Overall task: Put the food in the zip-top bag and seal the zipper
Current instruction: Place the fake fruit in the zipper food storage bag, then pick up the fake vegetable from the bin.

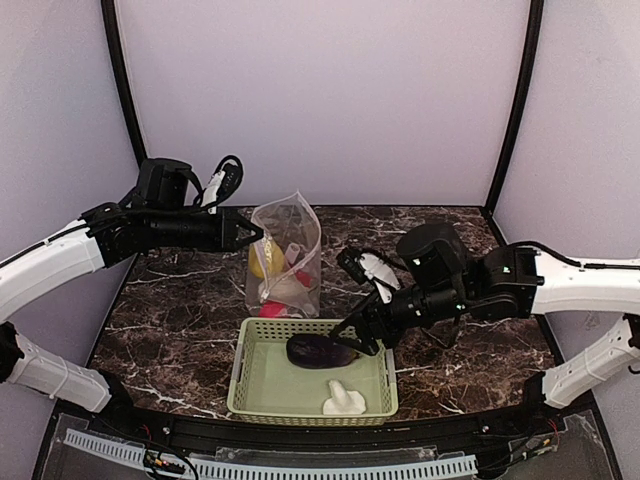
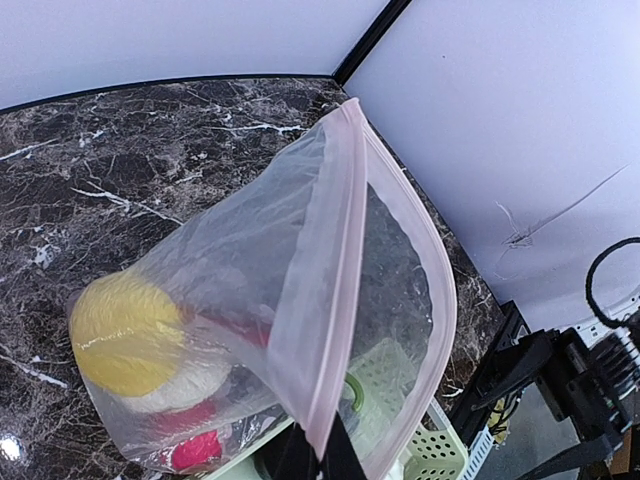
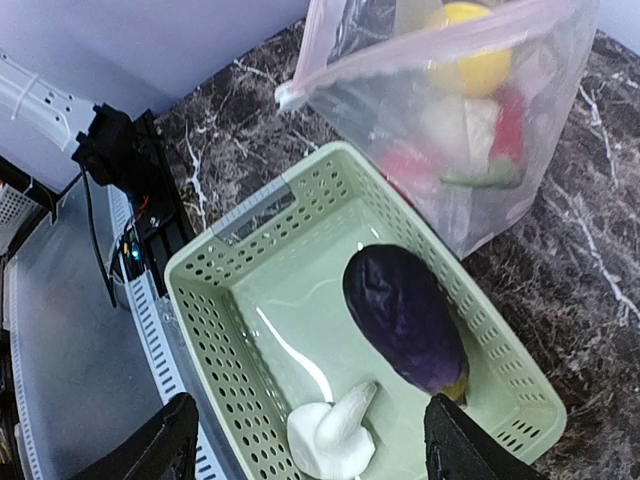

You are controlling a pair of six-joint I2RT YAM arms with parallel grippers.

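Jaws of the right gripper [image 1: 355, 335] stand spread and empty just above the eggplant [image 3: 403, 318], which lies in the green basket [image 3: 230, 290] near the mushroom [image 3: 330, 432]. Best to centre, descend straight and close across the eggplant's narrow width, clear of the basket wall. Behind, the left gripper [image 1: 250, 235] is clenched on the mouth edge of the zip-top bag [image 1: 285, 255], holding it upright with yellow and red food inside.

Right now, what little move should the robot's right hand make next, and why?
Probably lower the open right hand onto the eggplant and close on it. The eggplant and the mushroom lie in the green basket, not yet in the zip-top bag, and that hand hovers just above them. The left hand pinches the bag's edge, holding its mouth open.
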